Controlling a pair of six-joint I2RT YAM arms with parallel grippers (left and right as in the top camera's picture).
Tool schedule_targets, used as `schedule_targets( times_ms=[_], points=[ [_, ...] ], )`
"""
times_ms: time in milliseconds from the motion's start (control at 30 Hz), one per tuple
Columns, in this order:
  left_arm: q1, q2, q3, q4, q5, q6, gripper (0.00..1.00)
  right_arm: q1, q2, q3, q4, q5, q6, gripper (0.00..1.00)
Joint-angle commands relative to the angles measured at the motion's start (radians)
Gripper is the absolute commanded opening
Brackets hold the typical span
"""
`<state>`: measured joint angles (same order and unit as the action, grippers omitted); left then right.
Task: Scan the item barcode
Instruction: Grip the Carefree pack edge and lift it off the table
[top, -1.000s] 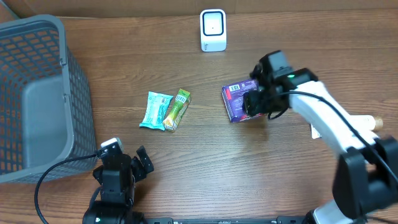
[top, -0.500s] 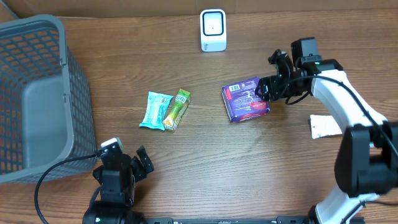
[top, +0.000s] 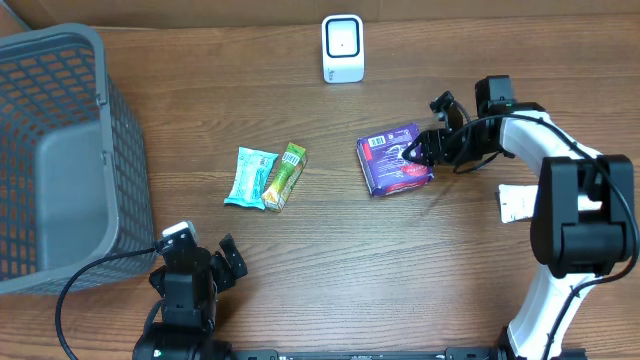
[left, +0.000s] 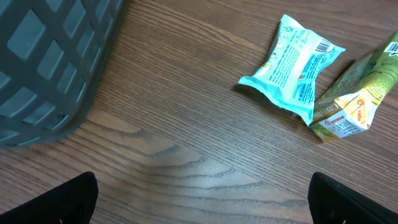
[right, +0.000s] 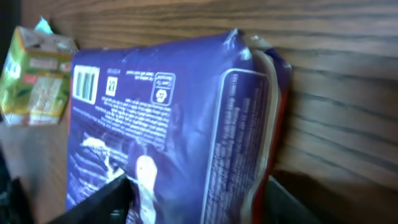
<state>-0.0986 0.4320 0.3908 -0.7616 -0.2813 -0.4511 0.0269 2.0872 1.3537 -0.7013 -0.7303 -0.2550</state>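
Note:
A purple package (top: 392, 160) lies flat on the table, right of centre, its white barcode label (top: 376, 142) facing up at the far-left corner. In the right wrist view the purple package (right: 168, 124) fills the frame with the barcode (right: 86, 84) at upper left. My right gripper (top: 425, 152) reaches in from the right, its jaws closing on the package's right edge, one finger (right: 106, 199) on the top face and the other against the side. The white scanner (top: 342, 48) stands at the back centre. My left gripper (top: 200, 248) rests open at the front left, over bare wood (left: 202, 199).
A teal packet (top: 250, 177) and a green packet (top: 285, 176) lie side by side left of centre. A grey mesh basket (top: 120, 130) fills the left side. A white card (top: 518, 203) lies by the right arm's base.
The right gripper let go of the package, drew back to the right, then returned to its right edge with the jaws still open around it. The package and the left arm stayed put.

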Motion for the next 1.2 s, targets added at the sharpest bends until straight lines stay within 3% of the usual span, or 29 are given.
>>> schedule_targets(
  times_ms=[0,100,333,533,867,1167],
  points=[
    [-0.002,-0.009,-0.004,0.006,-0.014,-0.017,1.00,0.002,0.002,-0.002,0.010,-0.059,0.001,0.63],
    [-0.002,-0.009,-0.004,0.006,-0.014,-0.017,0.99,0.006,0.002,-0.014,0.028,-0.079,0.005,0.59],
    [-0.002,-0.009,-0.004,0.006,-0.014,-0.017,0.99,0.018,0.002,-0.031,0.046,-0.161,0.027,0.23],
    [-0.002,-0.009,-0.004,0.006,-0.014,-0.017,1.00,0.018,0.002,-0.029,0.040,-0.253,0.073,0.04],
    [-0.002,-0.009,-0.004,0.006,-0.014,-0.017,1.00,0.021,-0.160,0.023,-0.086,-0.210,0.098,0.04],
    [-0.002,-0.009,-0.004,0.006,-0.014,-0.017,1.00,0.100,-0.509,0.035,-0.079,0.087,0.099,0.04]
  ],
)
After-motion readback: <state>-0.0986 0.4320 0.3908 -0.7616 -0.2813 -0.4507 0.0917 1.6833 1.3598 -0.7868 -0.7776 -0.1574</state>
